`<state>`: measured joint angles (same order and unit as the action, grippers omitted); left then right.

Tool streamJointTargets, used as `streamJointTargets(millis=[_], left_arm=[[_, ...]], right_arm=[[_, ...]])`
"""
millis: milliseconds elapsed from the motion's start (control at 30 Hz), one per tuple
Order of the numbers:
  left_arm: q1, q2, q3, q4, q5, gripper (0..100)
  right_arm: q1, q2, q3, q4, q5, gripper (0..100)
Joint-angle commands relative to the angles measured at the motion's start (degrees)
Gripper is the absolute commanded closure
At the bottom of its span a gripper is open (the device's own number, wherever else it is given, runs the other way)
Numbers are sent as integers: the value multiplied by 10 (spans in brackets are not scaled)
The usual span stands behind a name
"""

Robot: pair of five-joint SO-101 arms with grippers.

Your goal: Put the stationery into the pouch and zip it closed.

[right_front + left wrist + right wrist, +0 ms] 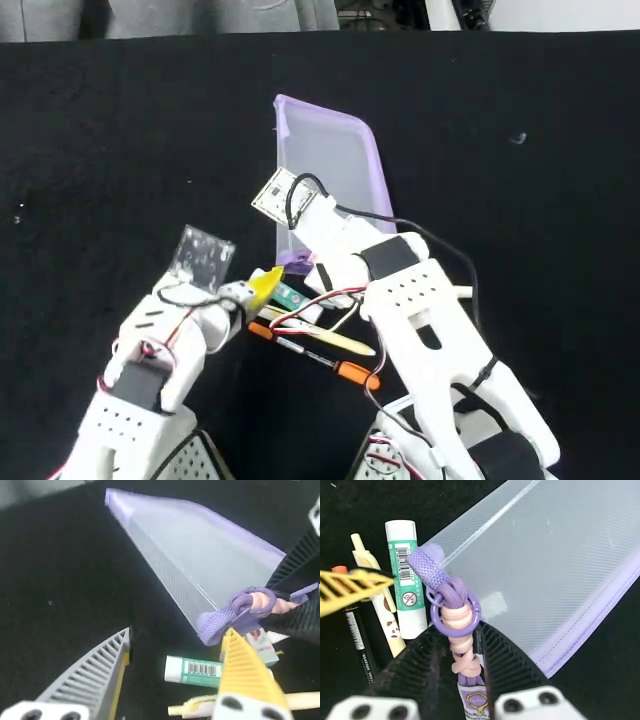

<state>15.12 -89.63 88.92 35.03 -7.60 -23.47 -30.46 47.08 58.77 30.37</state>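
In the high view the right arm [430,330] covers the pouch's [330,160] end nearest the table's [100,150] near edge. The pull's [461,617] lower end vanishes inside the right pincer [460,630]; the pens [387,622] run off the picture's edge. The left pincer [177,630] hides part of the glue stick [192,670].

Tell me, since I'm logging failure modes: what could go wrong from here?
The right tool is shut on the zipper pull; tugging may just drag the whole pouch. The open left tool sits beside that pull, so reaching for the glue stick might bump the right tool.
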Motion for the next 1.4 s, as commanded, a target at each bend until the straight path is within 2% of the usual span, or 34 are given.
streamJointTargets(millis=[0,167,333,667,800,1000,1367], left_arm=[[-4,171,-133,-5,38,712],[15,241,-186,-4,46,712],[59,241,-185,-2,7,712],[42,242,-178,-12,-11,712],[13,244,-151,-63,-41,712],[14,244,-125,-91,-54,712],[13,345,-162,-92,-48,713]], right_arm=[[7,0,-2,-5,1,988],[8,0,-2,-5,0,988],[9,0,-2,-5,0,988],[7,0,-3,0,-11,988],[7,0,-4,3,-11,988],[7,0,-4,2,-11,988],[9,0,-4,2,-11,988]])
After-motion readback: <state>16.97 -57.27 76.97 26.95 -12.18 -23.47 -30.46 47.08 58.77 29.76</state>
